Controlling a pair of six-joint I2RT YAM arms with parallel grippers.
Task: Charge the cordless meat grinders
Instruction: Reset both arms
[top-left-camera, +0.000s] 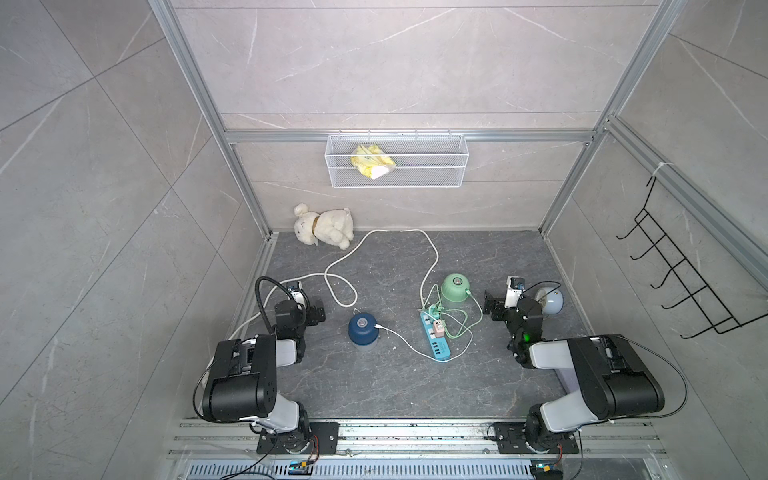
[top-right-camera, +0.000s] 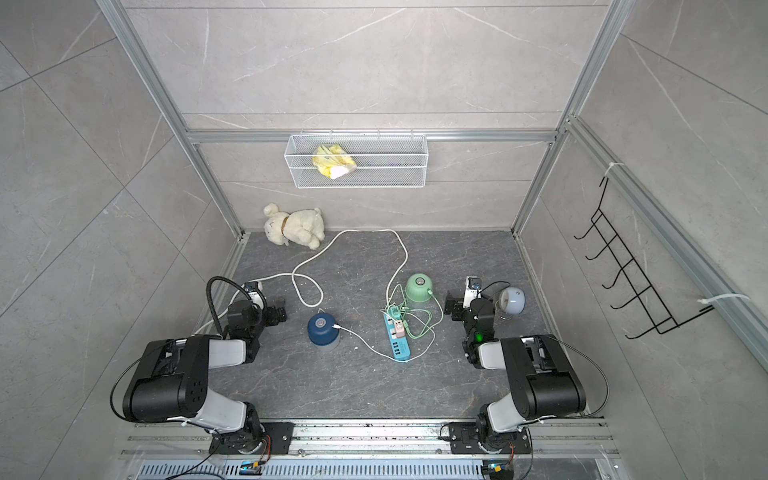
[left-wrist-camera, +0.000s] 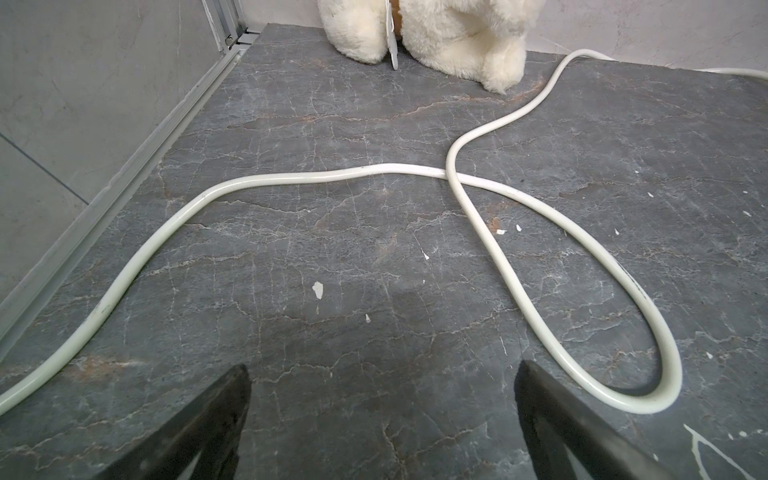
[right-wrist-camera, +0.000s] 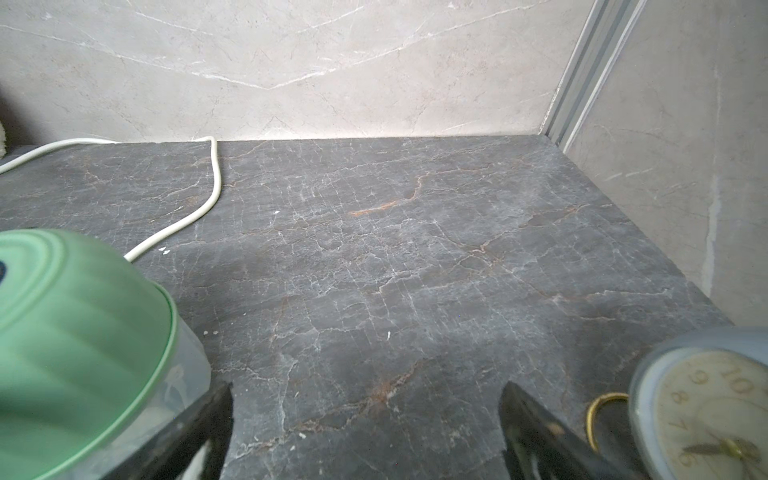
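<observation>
Right wrist view: green grinder (right-wrist-camera: 83, 332) just beside wide-open, empty right gripper (right-wrist-camera: 365, 388). Blue grinder (top-left-camera: 363, 328) near worktop (top-left-camera: 415, 382) middle; left gripper (left-wrist-camera: 382, 365) wide open, empty too. Probably light, smooth, slippery domes; best held low round the sides.

Both top views look steeply down; wrist views skim the tabletop (left-wrist-camera: 332, 249) closely.

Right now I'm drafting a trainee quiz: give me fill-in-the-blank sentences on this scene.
The cable reaching the navy blue grinder is ____.
The wire basket holds a ____ packet.
The plush toy lies in the far ____ corner.
The left gripper and right gripper both stand ____.
Missing: white; yellow; left; open.
</observation>
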